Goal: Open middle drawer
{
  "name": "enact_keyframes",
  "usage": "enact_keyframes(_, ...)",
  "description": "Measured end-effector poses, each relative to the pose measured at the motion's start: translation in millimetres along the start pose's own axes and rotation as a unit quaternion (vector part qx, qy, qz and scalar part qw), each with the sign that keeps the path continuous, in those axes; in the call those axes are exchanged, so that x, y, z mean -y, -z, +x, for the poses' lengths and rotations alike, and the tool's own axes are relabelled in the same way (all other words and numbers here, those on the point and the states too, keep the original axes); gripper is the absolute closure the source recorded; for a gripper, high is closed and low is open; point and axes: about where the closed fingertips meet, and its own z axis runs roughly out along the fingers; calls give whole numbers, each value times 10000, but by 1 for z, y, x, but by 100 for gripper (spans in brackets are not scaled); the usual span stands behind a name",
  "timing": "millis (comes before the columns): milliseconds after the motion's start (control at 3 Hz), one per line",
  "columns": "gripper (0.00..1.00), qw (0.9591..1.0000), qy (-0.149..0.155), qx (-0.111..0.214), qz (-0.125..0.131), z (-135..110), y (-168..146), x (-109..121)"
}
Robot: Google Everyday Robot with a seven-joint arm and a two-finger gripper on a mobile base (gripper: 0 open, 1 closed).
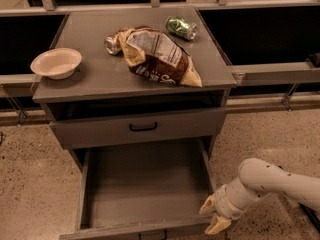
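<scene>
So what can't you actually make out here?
Camera view only:
Pulled-out drawer: front and handle cut off by the bottom edge.
Silver can: partly hidden behind the chip bag.
Gripper, open beside the drawer's right front corner: its arm runs off the right edge.
Slot under the tabletop: too dark.

We read this as an office or lab bay: speckled polished floor (30,184), grey metal desk (100,76), metal rail (270,4) and dark partitions (265,34) behind. Robot hand (214,216) sits low right, fingers apart, at the front corner of the open bottom drawer (145,189).
</scene>
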Motion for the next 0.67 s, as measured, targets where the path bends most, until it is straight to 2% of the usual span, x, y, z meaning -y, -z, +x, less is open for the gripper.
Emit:
enact_keyframes(333, 31, 9991, 275, 52, 330, -22, 23, 5)
enact_keyframes(667, 7, 9988, 313, 52, 361, -24, 25, 6)
